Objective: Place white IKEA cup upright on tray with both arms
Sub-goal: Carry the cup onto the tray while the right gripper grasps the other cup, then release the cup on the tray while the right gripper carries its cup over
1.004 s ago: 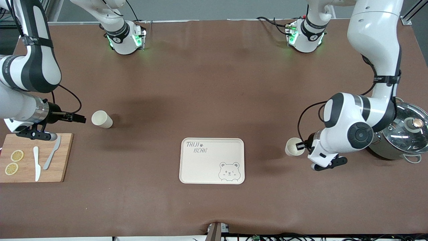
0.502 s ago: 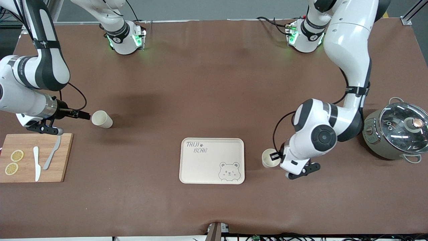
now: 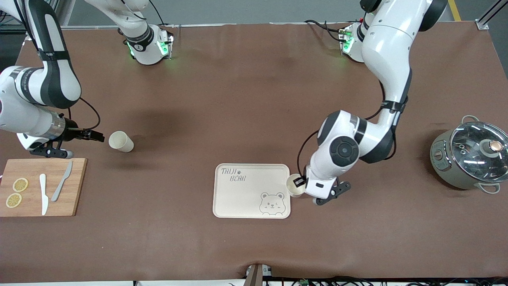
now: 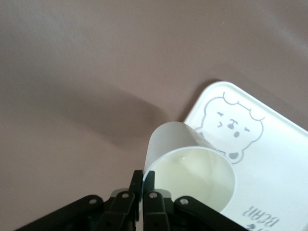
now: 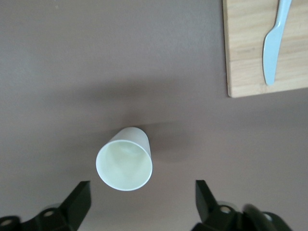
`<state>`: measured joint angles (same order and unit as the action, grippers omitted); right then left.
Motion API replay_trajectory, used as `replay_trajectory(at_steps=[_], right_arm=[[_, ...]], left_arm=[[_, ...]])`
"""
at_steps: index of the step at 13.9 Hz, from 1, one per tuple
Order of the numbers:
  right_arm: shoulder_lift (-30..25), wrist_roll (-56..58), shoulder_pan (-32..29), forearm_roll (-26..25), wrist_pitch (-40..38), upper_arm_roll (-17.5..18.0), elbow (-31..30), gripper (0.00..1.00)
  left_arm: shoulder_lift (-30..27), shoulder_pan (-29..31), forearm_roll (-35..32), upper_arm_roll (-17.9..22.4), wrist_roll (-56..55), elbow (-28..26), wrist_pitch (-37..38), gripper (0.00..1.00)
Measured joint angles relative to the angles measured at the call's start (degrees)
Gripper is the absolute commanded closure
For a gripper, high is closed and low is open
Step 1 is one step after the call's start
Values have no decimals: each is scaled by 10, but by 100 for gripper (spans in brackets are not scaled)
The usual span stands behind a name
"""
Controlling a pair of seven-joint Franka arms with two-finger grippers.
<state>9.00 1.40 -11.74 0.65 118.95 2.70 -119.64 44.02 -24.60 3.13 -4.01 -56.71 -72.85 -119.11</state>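
Left claw (image 3: pixel 300 183) clamped on cup (image 3: pixel 294 185) rim — over tray (image 3: pixel 242 194) edge; right claw (image 5: pixel 139 204) spread wide beside upright cup (image 3: pixel 121 141).

The tray (image 3: pixel 242 194) lies on the worktop (image 3: pixel 254 99) about midway between the two arms' ends, toward the front camera; a cup (image 3: pixel 294 185) hangs in the left claw (image 3: pixel 298 183), pinched by its rim over the tray's edge at the left arm's end; a second cup (image 3: pixel 121 141) stands upright on the worktop toward the right arm's end, farther from the camera than the tray; the right claw (image 3: pixel 97 138) sits just beside that cup's mouth, fingers spread; a cutting board (image 3: pixel 27 198) rests nearer the camera than this claw, carrying two knives (image 3: pixel 51 188) and two lemon slices (image 3: pixel 16 192); a lidded pot (image 3: pixel 470 157) stands at the left arm's end.
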Motion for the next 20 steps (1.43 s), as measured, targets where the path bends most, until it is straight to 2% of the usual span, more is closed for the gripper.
replay_trajectory(at_steps=[1,3,5,7,9,12,13,14,15,17,18,19,20], right_arm=[[0,0,0,0,-2,0,-5,33],[1,0,-1,0,-3,0,-20,36],[9,0,-4,0,-1,0,-39,52],[22,0,-9,0,7,0,-53,53],[38,0,-10,0,29,0,-61,59],[62,0,-10,0,59,2,-63,59],[70,-1,-9,1,70,3,-63,73],[75,-3,-8,1,82,4,-63,97],[80,-7,-8,1,91,4,-63,100],[85,-17,-8,1,96,5,-63,100],[85,-24,-7,3,96,7,-62,100],[83,-34,-5,3,92,9,-61,100],[83,-47,-2,3,88,10,-60,100]], left_arm=[[2,-9,0,0,-34,0,0,100],[7,-22,0,0,-73,0,0,100],[19,-30,1,0,-88,0,-9,100],[31,-33,6,0,-100,0,-24,100],[40,-34,9,0,-100,0,-29,100],[43,-36,13,-1,-101,2,-31,100],[43,-37,23,-1,-101,4,-31,100],[43,-37,32,-1,-101,5,-32,100],[43,-38,36,-2,-101,6,-35,100],[43,-41,36,-4,-101,7,-43,100],[43,-43,36,-4,-101,7,-44,54],[43,-44,36,-4,-101,7,-45,1],[43,-44,36,-4,-99,7,-45,0]])
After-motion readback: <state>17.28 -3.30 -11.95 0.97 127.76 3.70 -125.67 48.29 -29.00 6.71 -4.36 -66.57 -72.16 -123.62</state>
